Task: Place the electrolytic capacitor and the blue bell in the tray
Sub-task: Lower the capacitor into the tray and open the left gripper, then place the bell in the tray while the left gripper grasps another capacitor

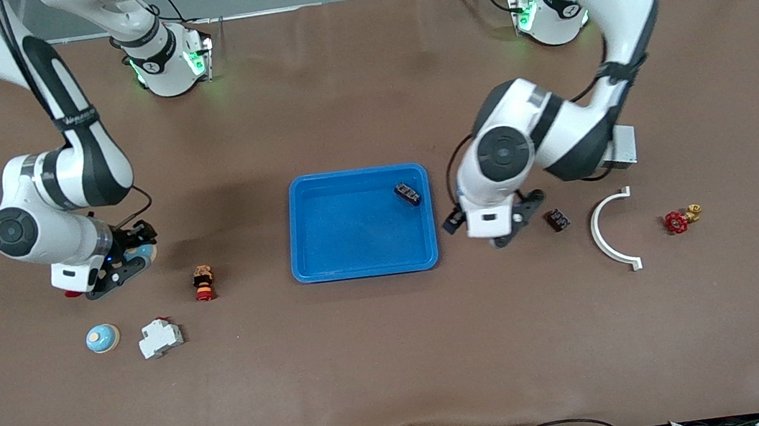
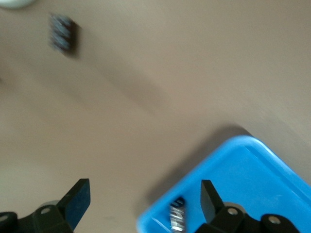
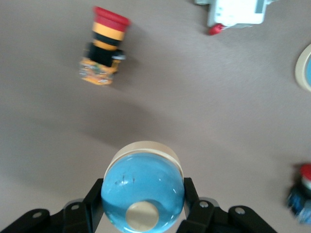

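The bright-blue tray [image 1: 328,263] sits mid-table. Inside it, close to the rim toward the left arm's end, lies a small dark electrolytic capacitor [image 1: 407,193] with silvery marks, also seen in the left wrist view [image 2: 177,219]. My left gripper [image 1: 495,228] hangs open and empty over the table just beside that tray edge [image 2: 252,170], its fingertips [image 2: 77,196] wide apart. My right gripper [image 1: 128,262] is over the table near the right arm's end, shut on a blue bell [image 3: 143,191] with a cream rim; the bell's blue dome shows between the fingers [image 1: 142,253].
A second dark part [image 1: 557,220] lies beside the left hand. A white curved piece [image 1: 607,249] and a red valve [image 1: 677,220] lie toward the left arm's end. Another blue bell [image 1: 102,338], a white breaker [image 1: 160,337] and a red-capped pushbutton [image 1: 203,283] lie near the right gripper.
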Controlling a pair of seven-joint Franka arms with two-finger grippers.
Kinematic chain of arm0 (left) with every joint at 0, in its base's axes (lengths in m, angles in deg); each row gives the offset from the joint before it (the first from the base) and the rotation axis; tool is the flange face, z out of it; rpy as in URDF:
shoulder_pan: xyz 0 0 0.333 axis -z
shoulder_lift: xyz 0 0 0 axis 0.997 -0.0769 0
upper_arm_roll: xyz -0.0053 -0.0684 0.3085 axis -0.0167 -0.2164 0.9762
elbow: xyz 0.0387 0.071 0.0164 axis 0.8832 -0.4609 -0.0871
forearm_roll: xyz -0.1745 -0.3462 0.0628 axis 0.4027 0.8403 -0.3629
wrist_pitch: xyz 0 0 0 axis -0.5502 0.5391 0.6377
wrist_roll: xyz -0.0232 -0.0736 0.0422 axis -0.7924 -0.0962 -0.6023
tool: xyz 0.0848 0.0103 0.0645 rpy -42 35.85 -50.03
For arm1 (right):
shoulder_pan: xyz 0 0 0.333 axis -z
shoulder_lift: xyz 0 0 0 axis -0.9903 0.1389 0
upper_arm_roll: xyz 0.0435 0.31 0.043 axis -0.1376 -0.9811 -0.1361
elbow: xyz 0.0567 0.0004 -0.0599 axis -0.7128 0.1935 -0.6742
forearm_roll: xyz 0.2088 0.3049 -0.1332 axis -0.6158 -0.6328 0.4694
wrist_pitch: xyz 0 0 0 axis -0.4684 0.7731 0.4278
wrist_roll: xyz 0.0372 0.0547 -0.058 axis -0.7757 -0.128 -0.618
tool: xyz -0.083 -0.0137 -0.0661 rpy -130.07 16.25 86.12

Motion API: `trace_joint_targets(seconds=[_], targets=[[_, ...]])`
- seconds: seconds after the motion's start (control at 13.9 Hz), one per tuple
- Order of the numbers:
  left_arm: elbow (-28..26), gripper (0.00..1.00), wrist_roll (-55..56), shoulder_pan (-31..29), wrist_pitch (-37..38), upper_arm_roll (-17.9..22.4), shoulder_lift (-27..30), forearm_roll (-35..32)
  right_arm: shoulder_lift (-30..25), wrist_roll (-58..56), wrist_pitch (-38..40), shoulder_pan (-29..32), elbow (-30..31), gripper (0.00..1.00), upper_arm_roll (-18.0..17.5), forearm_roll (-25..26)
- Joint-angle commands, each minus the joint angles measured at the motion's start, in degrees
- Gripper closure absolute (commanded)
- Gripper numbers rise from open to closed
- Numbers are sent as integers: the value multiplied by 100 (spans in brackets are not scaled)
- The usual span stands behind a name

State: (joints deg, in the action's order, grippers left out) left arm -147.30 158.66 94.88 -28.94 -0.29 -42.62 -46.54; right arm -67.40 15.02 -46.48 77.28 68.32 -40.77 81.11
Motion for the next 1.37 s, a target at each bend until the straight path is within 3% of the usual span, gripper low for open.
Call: trace_joint_targets(seconds=[0.0, 0.29, 0.43, 0.58, 0.79, 1.08, 1.3], targets=[[-316, 0, -678, -636, 170, -58, 187, -95, -474, 1171, 513, -606, 87, 86, 18, 20], [-939, 0, -1514, -1454, 4, -40, 109, -174, -493, 2674, 779, -1493, -89, 86, 0, -60], [-1369, 3, -1515, -1597, -652, -23, -76, -174, -467, 3544, 753, -2020, -133, 87, 9, -121], [-1757, 16, -1515, -1728, -1418, -5, -146, -201, -414, 4196, 726, -2469, -256, 87, 9, -418], [-1837, 17, -1515, -1966, -1701, -14, -296, -490, -239, 4576, 473, -2865, -353, 87, 18, -1007], [-1846, 25, -1489, -1958, -1948, -5, -481, -614, 148, 5225, -160, -3296, -353, 87, 18, -1035], [-1846, 66, -1445, -1940, -1948, -5, -498, -623, 420, 5385, -565, -3446, -353, 87, 18, -1044]])
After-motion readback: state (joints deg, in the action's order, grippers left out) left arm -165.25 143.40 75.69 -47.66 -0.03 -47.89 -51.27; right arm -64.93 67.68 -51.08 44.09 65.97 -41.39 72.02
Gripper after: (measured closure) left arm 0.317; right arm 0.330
